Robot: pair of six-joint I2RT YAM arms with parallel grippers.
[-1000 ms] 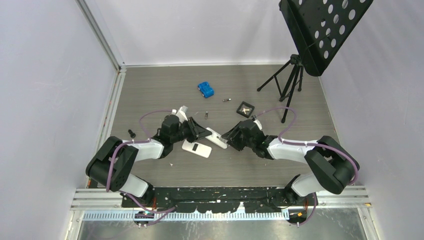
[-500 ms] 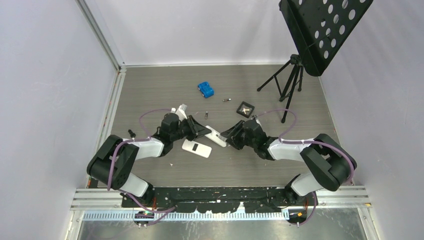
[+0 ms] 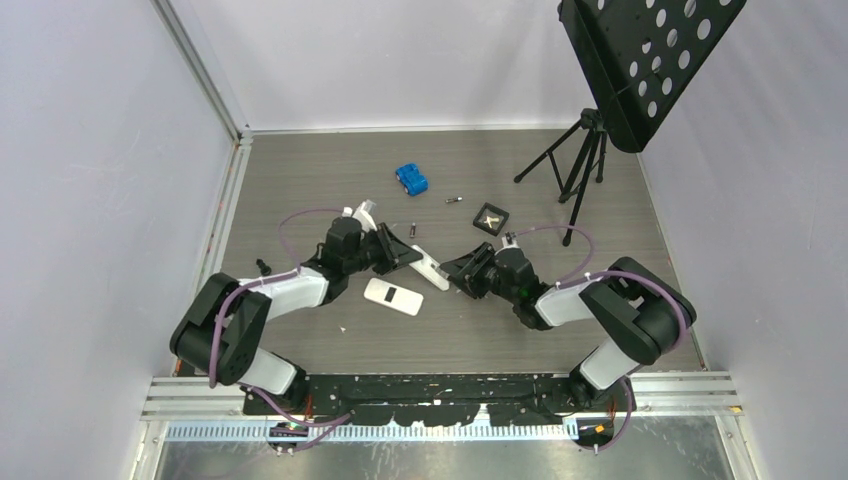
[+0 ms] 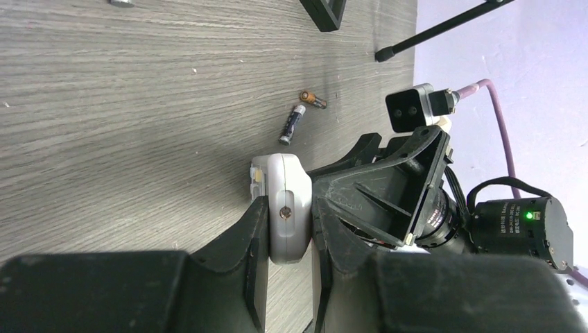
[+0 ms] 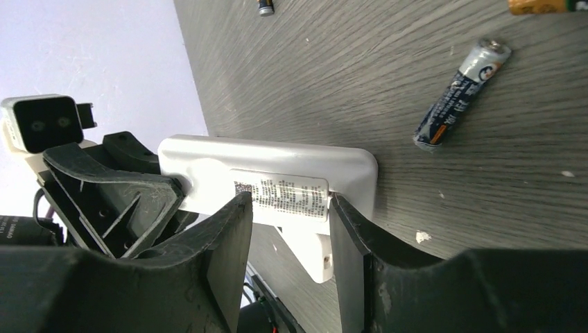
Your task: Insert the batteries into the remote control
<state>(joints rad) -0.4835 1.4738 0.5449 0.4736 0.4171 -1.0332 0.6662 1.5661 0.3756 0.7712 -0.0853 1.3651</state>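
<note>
Two claws held one small white part near the middle of the surface. The left claw was pinched narrow on one end of the remote control's body. The right claw was set about half-wide, its fingers seemingly pressed to either side of the other end, by the printed label. The likeliest trouble was a tug-of-war: with both arms gripping so short a piece, an uneven pull could twist it out of one claw or drop it. The closely facing claws could also knock together. The batteries lay loose just beyond, toward the far edge, round enough to roll if nudged, and none appeared loaded. A separate white device, marked with a black rectangle, lay flat just toward the near edge. Both arms were angled inward from the near corners, elbows splayed outward, forearms low and wrists close to the surface.
</note>
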